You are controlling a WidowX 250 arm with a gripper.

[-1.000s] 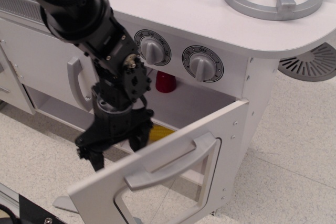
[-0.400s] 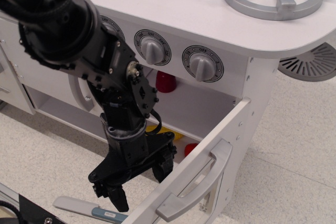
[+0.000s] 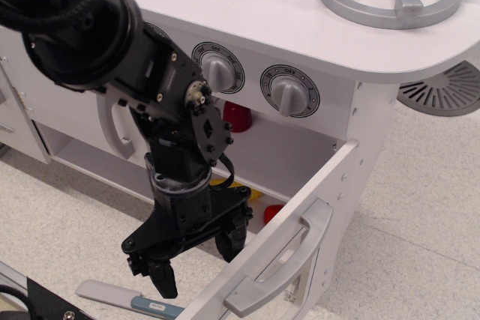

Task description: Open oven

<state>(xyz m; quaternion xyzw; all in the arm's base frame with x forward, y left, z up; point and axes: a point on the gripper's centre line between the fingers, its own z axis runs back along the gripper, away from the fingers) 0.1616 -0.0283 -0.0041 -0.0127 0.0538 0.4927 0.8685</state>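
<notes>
**Beside the door's inner face: oven swung wide, tool free**

Just to the right of the gripper (image 3: pixel 196 258) stands the oven (image 3: pixel 315 148) door, hinged at its far right edge and swung well out from the cabinet front. Its wide grey bar handle (image 3: pixel 281 261) faces away from the tool, on the door's outer side. Behind the tool, the cavity is exposed: a red cup (image 3: pixel 238 116) at the back, a yellow item (image 3: pixel 241 188) and a red item (image 3: pixel 271 212) lower down, partly hidden by the arm.

Tool state: fingers spread apart, nothing between them. One finger hangs down at lower left, the other sits close to the door's inner edge; I cannot tell whether it touches the panel.

Change over the last second: the door has gone from roughly half open, with handle and window fully facing the camera, to a much wider angle, now seen nearly edge-on. The tool has moved toward the camera. Between the last two samples the door barely shifts, and the tool lifts slightly.

Judgement: the opening motion looks essentially complete; cavity access is clear. Remaining work is probably just backing the tool out without knocking the door back toward closed.

Below the tool, on the floor, lies a flat grey and blue utensil (image 3: pixel 135 301).
</notes>
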